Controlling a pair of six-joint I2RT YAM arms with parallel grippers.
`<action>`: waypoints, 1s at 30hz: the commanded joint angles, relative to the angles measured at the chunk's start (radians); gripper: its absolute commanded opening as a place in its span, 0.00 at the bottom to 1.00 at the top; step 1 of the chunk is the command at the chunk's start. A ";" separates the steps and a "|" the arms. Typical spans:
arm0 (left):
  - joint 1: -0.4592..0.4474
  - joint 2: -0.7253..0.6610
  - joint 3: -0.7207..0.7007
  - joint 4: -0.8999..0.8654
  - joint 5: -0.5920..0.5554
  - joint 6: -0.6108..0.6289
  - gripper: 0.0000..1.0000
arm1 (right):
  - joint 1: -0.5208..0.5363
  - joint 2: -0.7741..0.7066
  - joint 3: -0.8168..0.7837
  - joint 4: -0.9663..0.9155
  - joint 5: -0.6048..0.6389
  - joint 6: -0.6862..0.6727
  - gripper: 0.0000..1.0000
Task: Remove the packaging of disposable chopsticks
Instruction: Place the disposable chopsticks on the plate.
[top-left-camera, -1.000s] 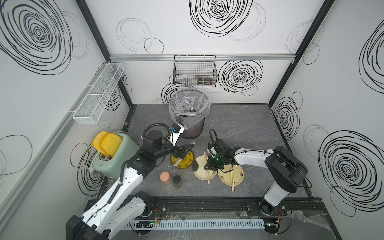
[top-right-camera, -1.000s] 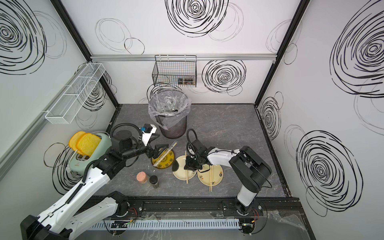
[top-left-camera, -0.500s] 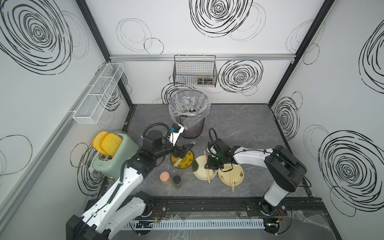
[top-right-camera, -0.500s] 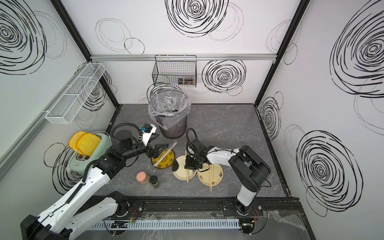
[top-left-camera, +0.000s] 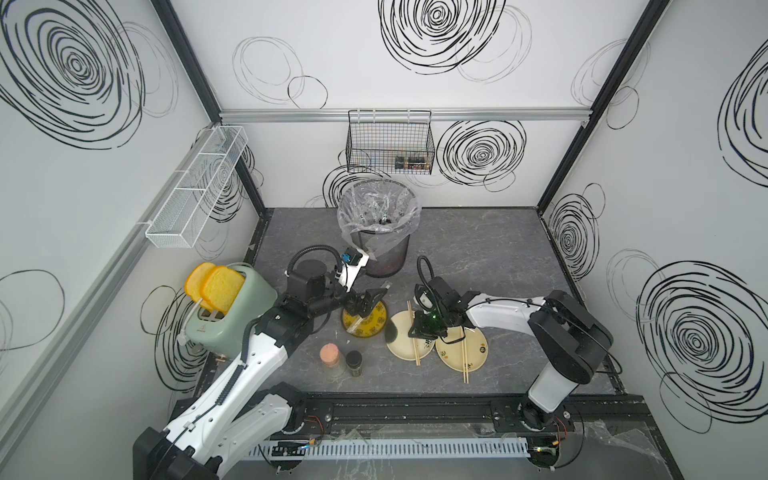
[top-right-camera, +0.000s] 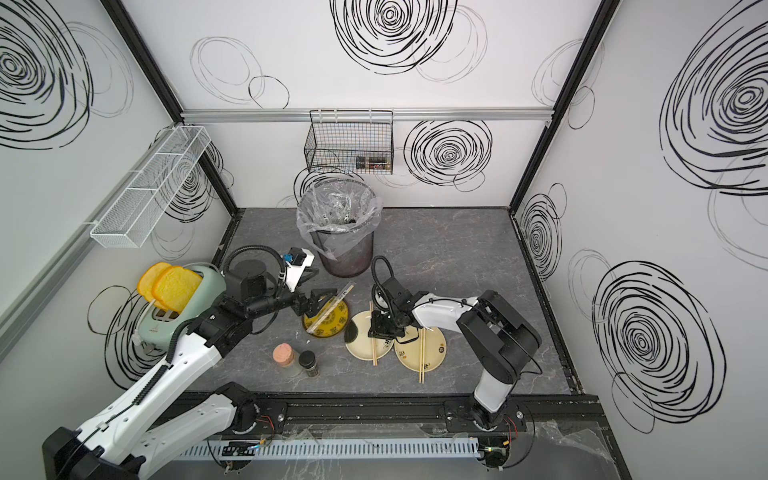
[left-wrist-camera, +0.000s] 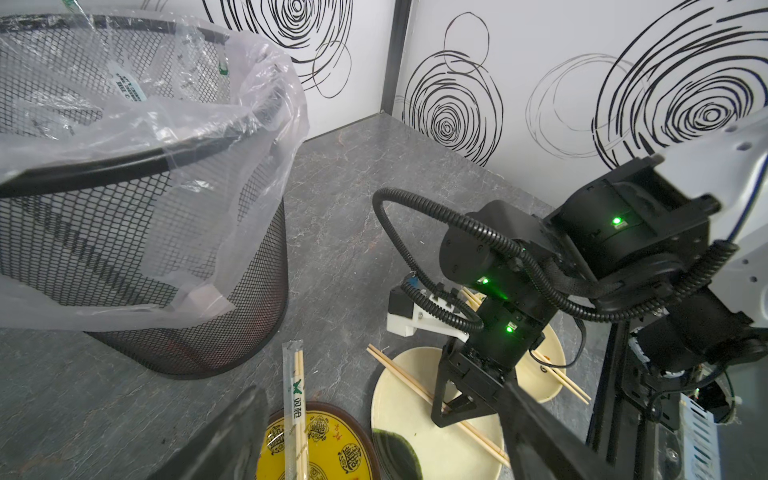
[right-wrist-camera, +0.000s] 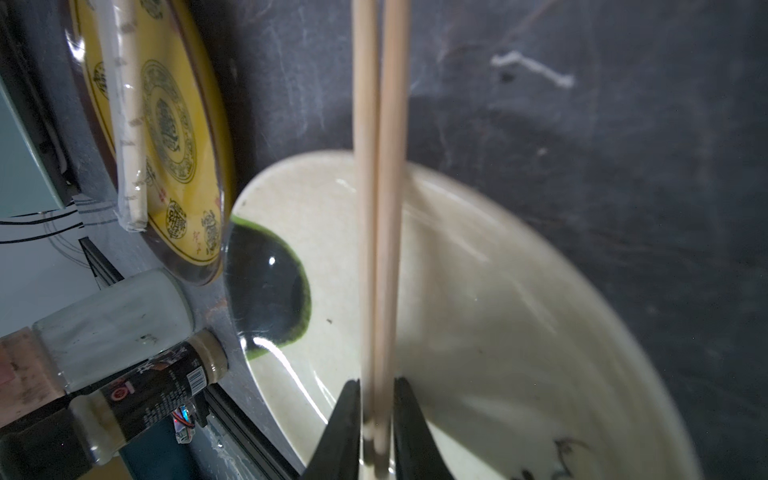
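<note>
The left gripper (top-left-camera: 366, 302) hangs wide open over the yellow plate (left-wrist-camera: 332, 451). There the only wrapped chopsticks (left-wrist-camera: 298, 419) lie in their clear sleeve (left-wrist-camera: 291, 357), with the long axis running from the plate toward the bin (left-wrist-camera: 83, 257) and passing between the spread fingers, so the left arm is nearer. The sleeve bears a green X-shaped mark and characters that look like 双枪. The right gripper (right-wrist-camera: 376, 388) flanks a bare pair (right-wrist-camera: 380, 187) on the cream plate (right-wrist-camera: 519, 332); whether it pinches them or has let go, I cannot tell

Left gripper (top-left-camera: 368, 302) wide, right gripper (right-wrist-camera: 376, 390) narrow.
</note>
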 joint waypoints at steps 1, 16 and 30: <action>-0.005 0.010 0.037 0.022 0.003 0.014 0.90 | 0.005 -0.007 0.014 -0.042 0.030 -0.003 0.23; -0.003 0.026 0.042 0.011 0.004 0.018 0.90 | 0.007 -0.045 0.022 -0.054 0.058 -0.008 0.30; -0.004 0.094 0.052 -0.014 -0.006 0.032 0.87 | -0.013 -0.268 -0.019 0.034 0.196 -0.166 0.34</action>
